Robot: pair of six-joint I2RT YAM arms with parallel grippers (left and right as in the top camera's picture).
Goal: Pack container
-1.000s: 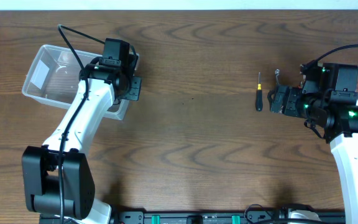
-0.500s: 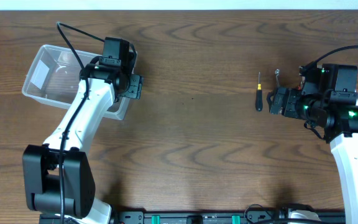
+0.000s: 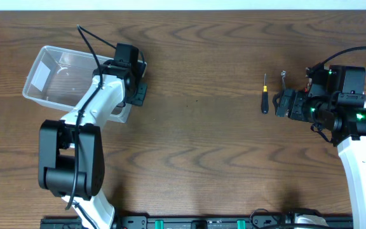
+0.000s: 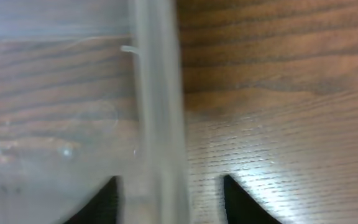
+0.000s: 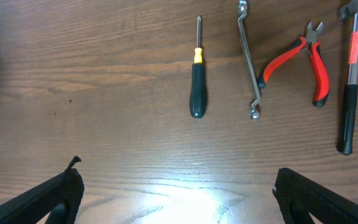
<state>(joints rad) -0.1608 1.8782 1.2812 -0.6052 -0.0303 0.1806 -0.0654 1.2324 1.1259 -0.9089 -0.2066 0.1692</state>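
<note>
The container is a clear plastic tub at the table's far left, with nothing visible inside it. My left gripper is at its right end wall. In the left wrist view the container's wall runs between my left gripper's fingers, one inside and one outside. The gripper is open, with a gap on the outer side. My right gripper is open and empty above bare table at the right; it also shows in the right wrist view.
Hand tools lie in a row ahead of the right gripper: a black-handled screwdriver, also seen in the overhead view, a slim wrench, red-handled pliers and a hammer.
The left arm has swung, and its gripper has come down onto the tub's end wall. The tub, the right arm and the tools have not moved.
</note>
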